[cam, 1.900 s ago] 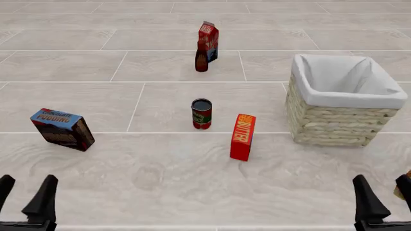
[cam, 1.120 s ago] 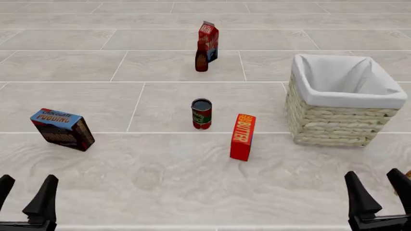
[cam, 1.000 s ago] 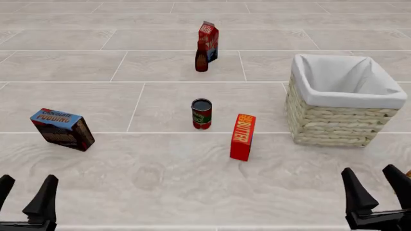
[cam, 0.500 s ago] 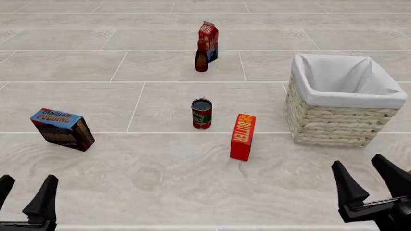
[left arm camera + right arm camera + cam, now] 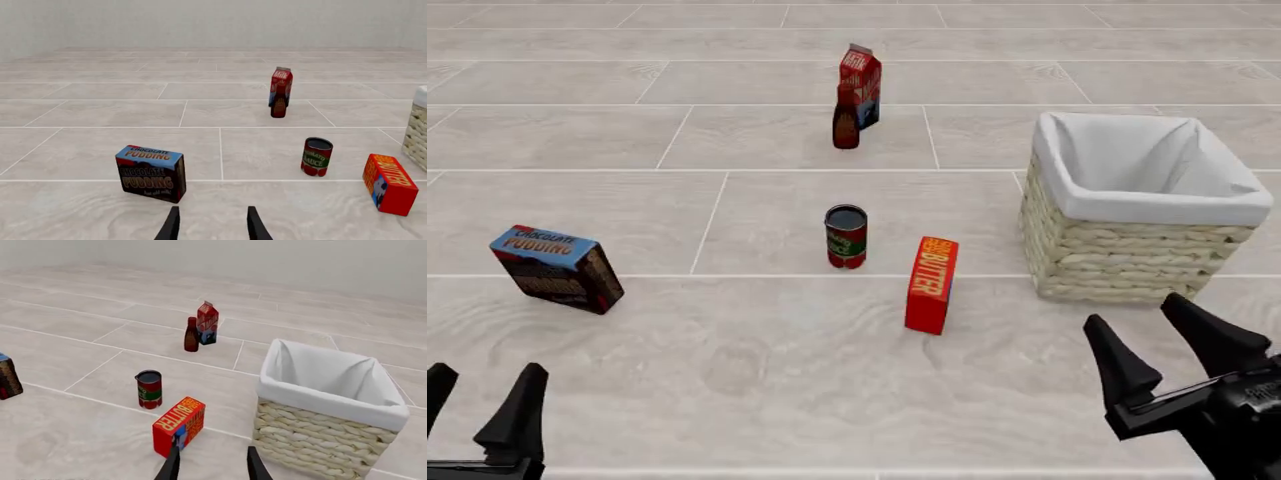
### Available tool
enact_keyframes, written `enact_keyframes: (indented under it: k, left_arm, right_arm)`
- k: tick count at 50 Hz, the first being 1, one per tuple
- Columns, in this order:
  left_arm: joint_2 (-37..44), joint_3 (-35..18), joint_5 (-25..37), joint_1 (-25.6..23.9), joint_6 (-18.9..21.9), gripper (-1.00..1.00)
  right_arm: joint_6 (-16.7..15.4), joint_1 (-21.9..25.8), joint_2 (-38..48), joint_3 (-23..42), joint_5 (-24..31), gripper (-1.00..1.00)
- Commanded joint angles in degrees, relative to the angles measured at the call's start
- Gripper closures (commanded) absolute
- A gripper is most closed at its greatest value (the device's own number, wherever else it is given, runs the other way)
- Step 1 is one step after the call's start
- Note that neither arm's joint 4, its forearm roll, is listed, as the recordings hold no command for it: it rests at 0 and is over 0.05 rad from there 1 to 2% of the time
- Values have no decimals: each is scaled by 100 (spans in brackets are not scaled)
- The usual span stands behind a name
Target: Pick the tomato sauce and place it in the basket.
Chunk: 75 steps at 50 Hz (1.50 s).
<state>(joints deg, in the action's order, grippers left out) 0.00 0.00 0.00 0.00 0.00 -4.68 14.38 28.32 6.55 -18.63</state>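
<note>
Basket (image 5: 1121, 255) sits far right on the worktop, butter box (image 5: 932, 284) just in front-right of the tomato sauce (image 5: 846, 237) mid-worktop, my right hand (image 5: 1169, 345) wide open & empty w/ left hand (image 5: 481, 400) likewise, so reaching in I risk clipping the box.

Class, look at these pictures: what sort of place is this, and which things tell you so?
Probably a simulated grocery-sorting tabletop: a tile-patterned surface bears packaged foods such as tomato sauce and a butter box, beside a lined basket.
</note>
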Motion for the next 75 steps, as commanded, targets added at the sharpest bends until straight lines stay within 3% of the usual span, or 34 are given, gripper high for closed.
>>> enact_keyframes:
  k: [1, 12, 33, 43, 49, 75]
  left_arm:
    - [0, 0, 0, 0, 0, -100]
    - [0, 0, 0, 0, 0, -100]
    - [0, 0, 0, 0, 0, -100]
    - [0, 0, 0, 0, 0, -100]
    - [0, 0, 0, 0, 0, -100]
    - [0, 0, 0, 0, 0, -100]
  right_arm:
    - [-202, 247, 584, 147, -346, -100]
    - [-244, 313, 1271, 377, -707, -100]
    - [-411, 794, 1889, 872, -724, -100]
    - [-283, 797, 2143, 1166, -644, -100]
    - [22, 835, 2403, 1433, -500, -100]
    - [74, 911, 3000, 2198, 15, -100]
